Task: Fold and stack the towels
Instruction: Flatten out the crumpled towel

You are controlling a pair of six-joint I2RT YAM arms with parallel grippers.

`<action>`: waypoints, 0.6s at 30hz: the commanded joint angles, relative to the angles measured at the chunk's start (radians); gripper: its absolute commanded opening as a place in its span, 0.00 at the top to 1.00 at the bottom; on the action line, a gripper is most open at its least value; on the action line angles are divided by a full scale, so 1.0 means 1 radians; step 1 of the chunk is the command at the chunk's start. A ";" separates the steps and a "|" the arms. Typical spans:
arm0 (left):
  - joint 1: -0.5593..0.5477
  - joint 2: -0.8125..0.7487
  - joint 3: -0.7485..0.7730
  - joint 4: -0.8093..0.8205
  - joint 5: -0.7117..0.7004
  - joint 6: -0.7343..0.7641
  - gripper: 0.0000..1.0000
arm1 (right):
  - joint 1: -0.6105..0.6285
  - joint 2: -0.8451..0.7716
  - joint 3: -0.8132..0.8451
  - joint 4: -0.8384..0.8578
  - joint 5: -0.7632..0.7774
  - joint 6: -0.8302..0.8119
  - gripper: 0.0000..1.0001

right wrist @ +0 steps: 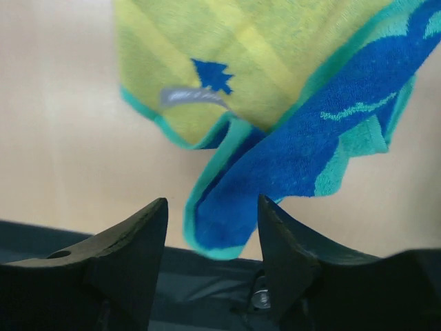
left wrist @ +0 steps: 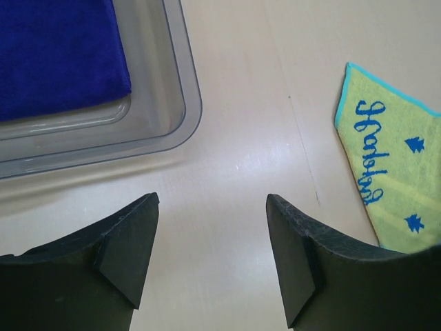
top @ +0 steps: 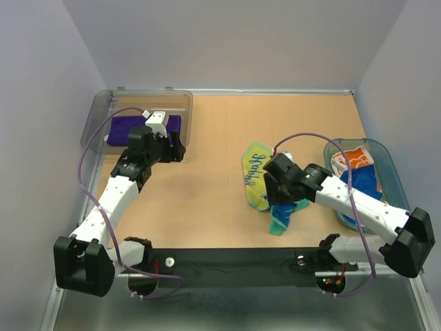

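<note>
Table [top: 207, 172]: one purple towel [top: 124, 129], one green towel [top: 255, 172]; left gripper [left wrist: 212, 207], right gripper [right wrist: 212, 203] spread, seemingly empty.

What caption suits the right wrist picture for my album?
Open right gripper hovering over a yellow-green towel, its turned-over corner showing a blue underside, on the table.

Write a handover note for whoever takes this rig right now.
Left hand: open, empty, over the table beside the grey bin.
Right hand: open over the green towel, apparently gripping nothing.
Purple towel lies flat in the bin and looks folded. The green towel is rumpled on the table. The white-and-orange towel and blue towel sit in the teal basket.
Left: fold the green towel and the basket's two, then stack all.
</note>
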 commanded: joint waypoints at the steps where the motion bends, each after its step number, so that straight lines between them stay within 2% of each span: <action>1: -0.005 -0.016 0.028 0.020 0.005 0.013 0.25 | 0.009 -0.005 0.195 0.016 -0.098 -0.102 0.38; 4: -0.004 -0.020 0.028 0.013 -0.033 0.012 0.25 | 0.009 0.080 0.294 0.030 -0.079 -0.202 0.38; 5: -0.004 -0.023 0.028 0.007 -0.067 0.011 0.25 | 0.009 0.155 0.311 0.036 -0.076 -0.245 0.37; 7: -0.004 -0.031 0.031 -0.006 -0.108 0.009 0.26 | 0.014 0.234 0.332 0.066 -0.062 -0.262 0.37; 11: -0.004 -0.045 0.028 -0.010 -0.149 0.005 0.26 | 0.022 0.370 0.322 0.227 -0.021 -0.252 0.42; 18: -0.004 -0.051 0.030 -0.010 -0.144 -0.003 0.26 | 0.023 0.565 0.320 0.341 0.134 -0.206 0.53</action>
